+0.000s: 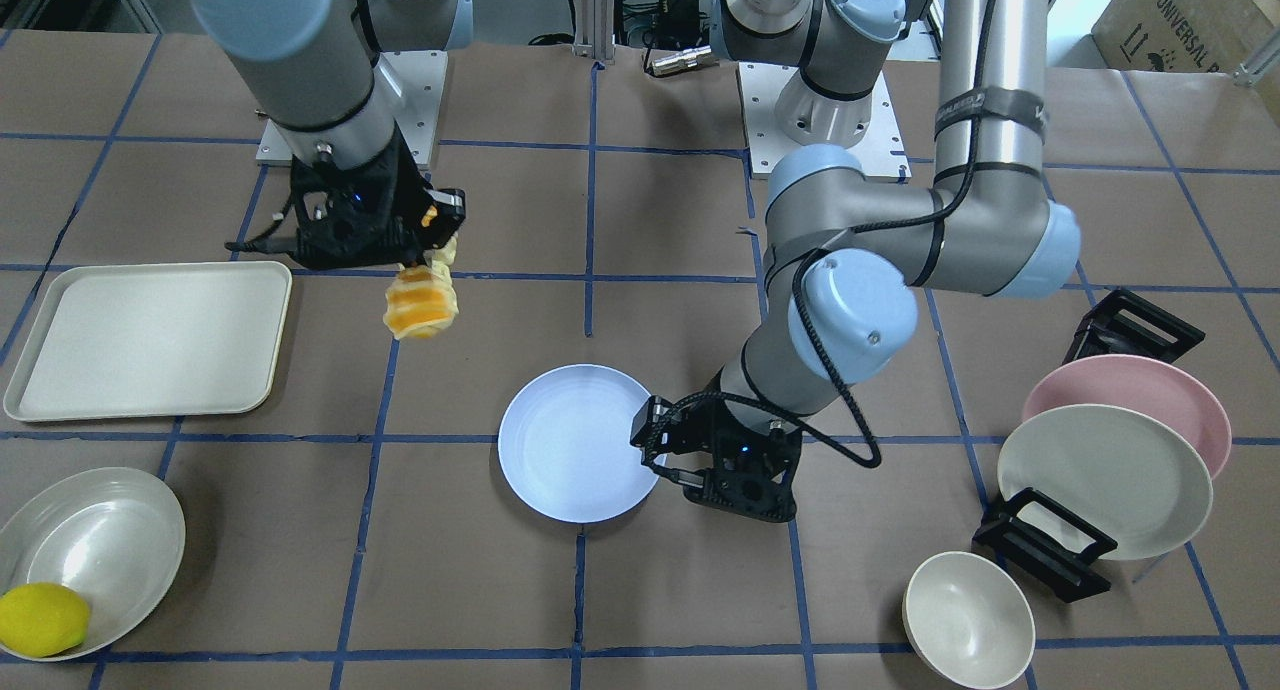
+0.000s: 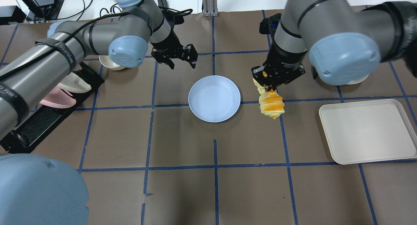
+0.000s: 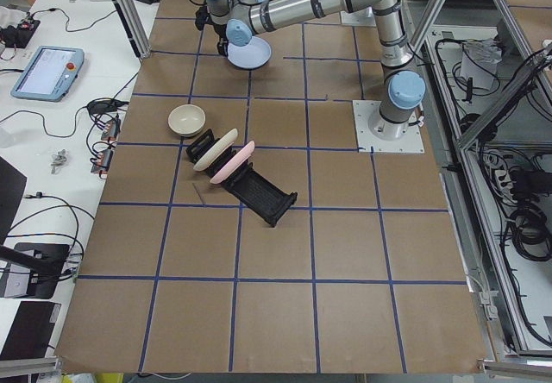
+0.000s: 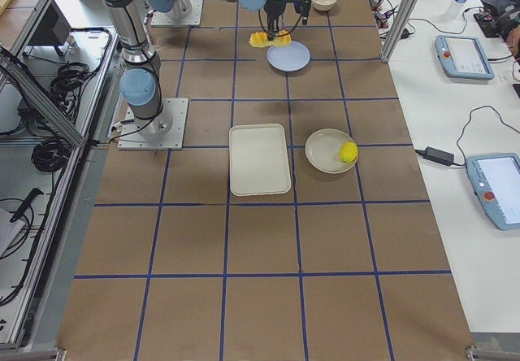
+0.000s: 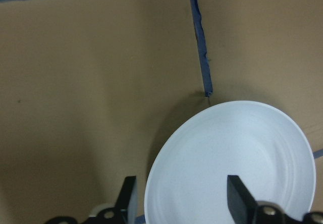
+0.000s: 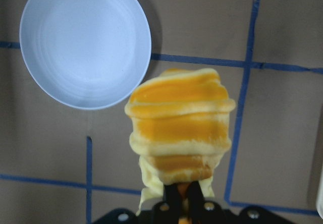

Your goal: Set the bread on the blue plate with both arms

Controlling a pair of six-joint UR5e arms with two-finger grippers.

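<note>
My right gripper is shut on one end of the bread, an orange-and-cream striped roll that hangs below it in the air. In the overhead view the bread hangs just right of the blue plate, apart from it. The right wrist view shows the bread in the shut jaws, with the plate at the upper left. The plate lies flat and bare mid-table. My left gripper is open and empty, hovering by the plate's rim; its wrist view shows the plate between its fingers.
A cream tray lies on the right arm's side. A bowl with a yellow lemon sits near the operators' edge. A black rack holds a pink plate and a cream plate; a small bowl stands beside it.
</note>
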